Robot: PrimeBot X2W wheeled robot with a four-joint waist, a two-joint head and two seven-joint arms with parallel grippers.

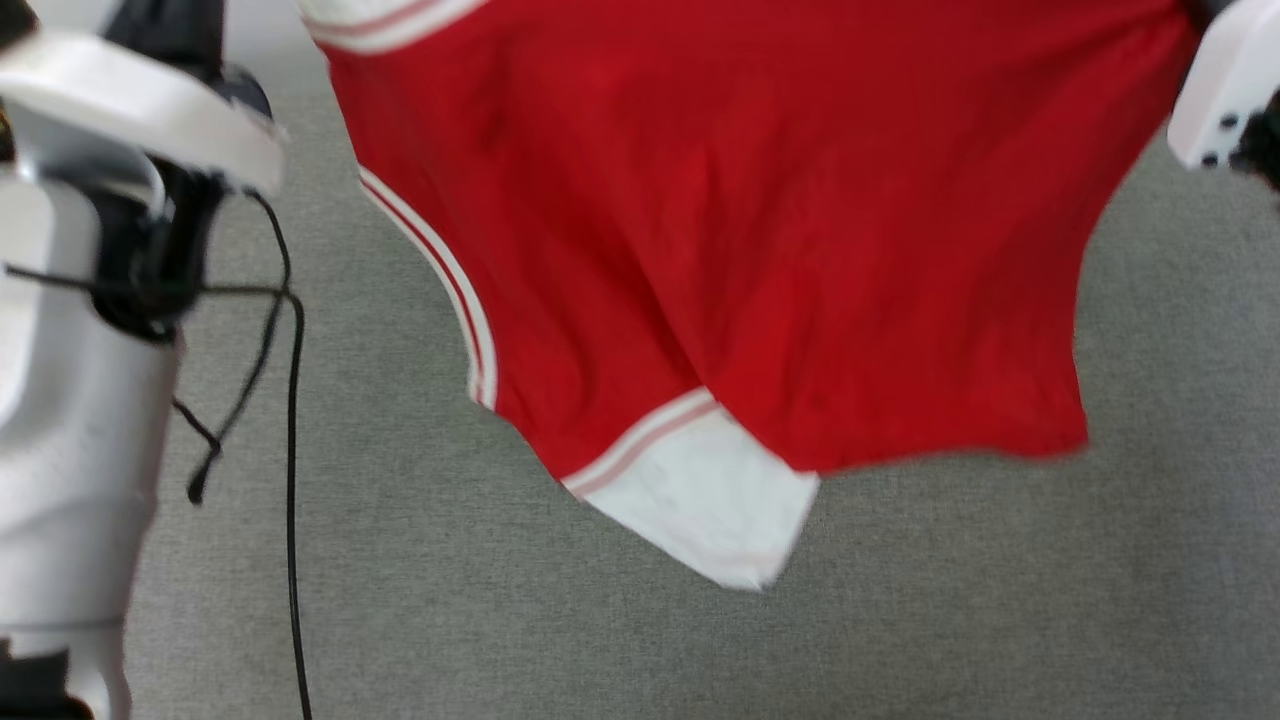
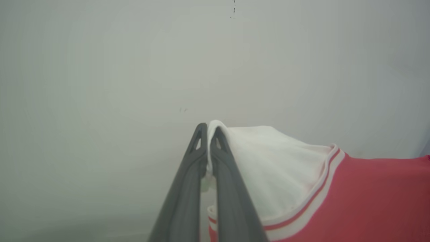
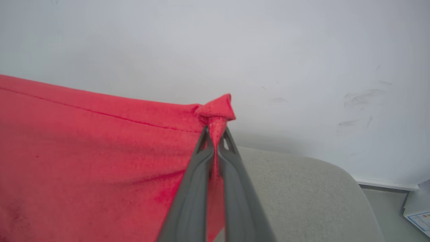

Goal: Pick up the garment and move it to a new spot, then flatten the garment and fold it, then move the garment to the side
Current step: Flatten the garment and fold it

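Note:
The garment [image 1: 760, 230] hangs spread in the air above the grey surface, red with a white panel and striped trim at its lower edge. In the left wrist view my left gripper [image 2: 209, 129] is shut on a white corner of the garment [image 2: 275, 161], the cloth pinched between the two dark fingers. In the right wrist view my right gripper [image 3: 215, 132] is shut on a bunched red corner of the garment [image 3: 100, 151]. The pale left forearm [image 1: 70, 400] stands at the head view's left edge. A pale part of the right arm [image 1: 1225, 90] sits at the top right.
A grey fabric surface [image 1: 900, 600] lies under the hanging cloth. Black cables [image 1: 292, 450] dangle beside the left arm. A plain pale wall [image 3: 268, 50] lies beyond both grippers. Some white items [image 3: 418, 215] rest at the lower right of the right wrist view.

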